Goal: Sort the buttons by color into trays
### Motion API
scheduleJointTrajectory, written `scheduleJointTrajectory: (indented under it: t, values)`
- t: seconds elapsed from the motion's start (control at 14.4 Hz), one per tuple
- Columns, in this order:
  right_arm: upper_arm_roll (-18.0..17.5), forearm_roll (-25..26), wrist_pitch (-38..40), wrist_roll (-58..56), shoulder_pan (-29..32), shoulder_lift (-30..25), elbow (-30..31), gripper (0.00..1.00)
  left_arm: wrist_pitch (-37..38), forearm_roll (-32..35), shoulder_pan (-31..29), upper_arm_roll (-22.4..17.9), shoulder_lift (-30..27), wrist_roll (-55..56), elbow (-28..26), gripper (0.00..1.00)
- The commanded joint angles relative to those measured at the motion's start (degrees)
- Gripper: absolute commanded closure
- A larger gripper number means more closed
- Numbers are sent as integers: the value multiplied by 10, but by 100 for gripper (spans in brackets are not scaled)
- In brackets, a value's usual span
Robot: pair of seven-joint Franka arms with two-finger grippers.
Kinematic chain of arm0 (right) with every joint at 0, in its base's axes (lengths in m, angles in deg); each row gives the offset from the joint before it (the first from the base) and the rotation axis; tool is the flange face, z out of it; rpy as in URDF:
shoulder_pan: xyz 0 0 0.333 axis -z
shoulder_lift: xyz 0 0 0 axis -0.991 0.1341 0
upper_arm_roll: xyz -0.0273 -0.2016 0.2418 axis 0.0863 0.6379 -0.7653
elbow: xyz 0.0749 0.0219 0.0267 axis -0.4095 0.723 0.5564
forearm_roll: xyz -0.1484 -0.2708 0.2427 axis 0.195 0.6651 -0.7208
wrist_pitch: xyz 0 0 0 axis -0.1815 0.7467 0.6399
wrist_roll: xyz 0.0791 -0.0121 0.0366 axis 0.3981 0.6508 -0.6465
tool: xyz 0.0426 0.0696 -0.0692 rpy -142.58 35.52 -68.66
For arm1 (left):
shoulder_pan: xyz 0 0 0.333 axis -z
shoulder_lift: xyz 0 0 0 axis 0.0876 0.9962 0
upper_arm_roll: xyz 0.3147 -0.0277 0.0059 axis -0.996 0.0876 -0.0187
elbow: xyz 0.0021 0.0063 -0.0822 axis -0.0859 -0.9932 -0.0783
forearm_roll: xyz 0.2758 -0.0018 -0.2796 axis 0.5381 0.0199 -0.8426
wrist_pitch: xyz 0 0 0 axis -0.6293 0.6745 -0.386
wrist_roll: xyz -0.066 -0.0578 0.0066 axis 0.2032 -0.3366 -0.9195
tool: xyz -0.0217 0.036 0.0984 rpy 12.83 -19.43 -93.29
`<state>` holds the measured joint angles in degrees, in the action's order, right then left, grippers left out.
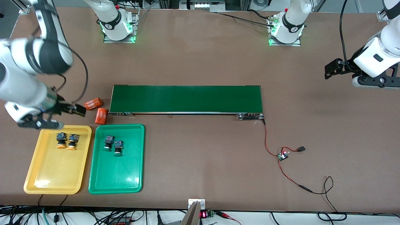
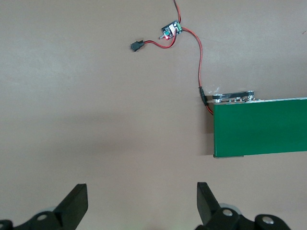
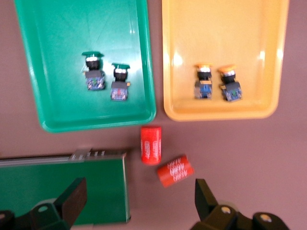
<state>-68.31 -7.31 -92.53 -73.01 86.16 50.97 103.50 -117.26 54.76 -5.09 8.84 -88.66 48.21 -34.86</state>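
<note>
Yellow tray: the shallow yellow plastic tray with rounded corners (image 1: pixel 34 175) lay at the right arm's end of the table, near the front camera's edge.
Yellow-capped buttons: two small black-and-blue push buttons with orange-yellow caps (image 1: pixel 61 140) (image 1: pixel 72 141) sat side by side in the part of that tray farther from the front camera; the rest of its floor was open.
Green tray: the matching shallow green plastic tray (image 1: pixel 125 181) lay just beside the yellow one, toward the left arm's end, a narrow strip of table between their rims.
Green-capped buttons: two like buttons with green caps (image 1: pixel 108 142) (image 1: pixel 118 147) sat close together in its farther part.
Orange cylinders: two orange cylinders printed with white numbers (image 1: pixel 93 103) (image 1: pixel 101 116) lay on the table between the green tray's farther rim and the end of the long dark-green conveyor belt (image 1: pixel 186 99).
Right gripper: the right gripper (image 1: pixel 37 122) hung over the table at the yellow tray's farther edge, fingers spread apart, nothing between them.
Left gripper: the left gripper (image 2: pixel 142 203) waited over bare table at the left arm's end, fingers apart and empty.
Surface: brown table (image 1: pixel 203 162), broad and open from the trays toward the left arm's end, apart from a small circuit board on red and black wires (image 1: pixel 283 155).
Room: cables ran along the camera-side edge; what else lay there was hard to make out.
</note>
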Motion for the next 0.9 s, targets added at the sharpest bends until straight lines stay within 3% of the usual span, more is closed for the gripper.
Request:
scheduleJointTrajectory:
  t: [0.0, 0.07, 0.21, 0.28, 0.48, 0.83]
  values:
    - [24, -19, 6, -28, -16, -98, 100, 0, 7, 12, 0, 1, -6, -5, -1, 0]
    - [26, -27, 6, -28, -18, -120, 128, 0, 7, 12, 0, 1, -6, -5, -1, 0]
    - [27, -32, 20, -28, -19, -128, 127, 0, 7, 12, 0, 1, -6, -5, -1, 0]
    - [26, -31, 27, -29, -19, -125, 108, 0, 7, 12, 0, 1, -6, -4, -1, 0]
    - [23, -33, 141, -23, -18, -110, 13, 0, 8, 12, 0, 1, -7, -4, -1, 0]
    - [23, -45, 155, -17, -19, -109, -4, 0, 13, 12, -3, 0, -5, -5, 0, 0]
